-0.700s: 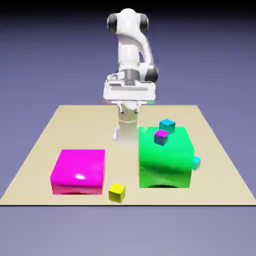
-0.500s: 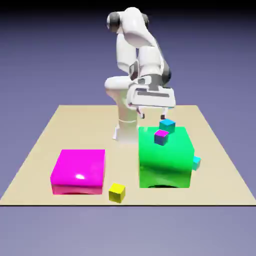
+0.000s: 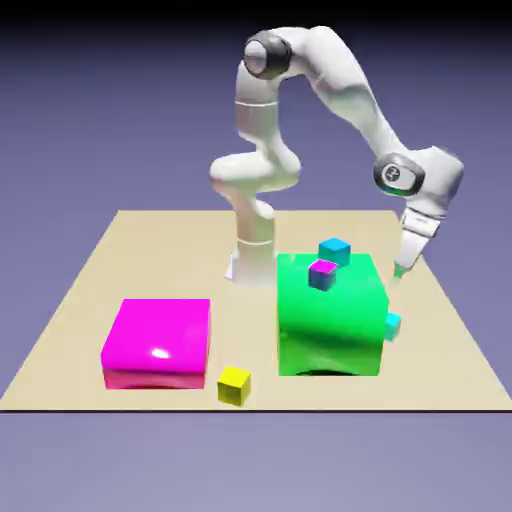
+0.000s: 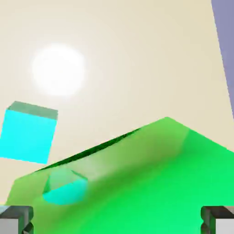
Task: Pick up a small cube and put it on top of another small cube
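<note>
One small cyan cube (image 3: pixel 393 324) sits on the table (image 3: pixel 120 260), near the big green block (image 3: pixel 330 315) on the exterior view's right; in the hand view it (image 4: pixel 28 132) lies left of the block. The gripper (image 3: pixel 401 270) hovers above it, jaws spread and empty. A second, bluer cube (image 3: pixel 335 250) rests on top of the block.
</note>
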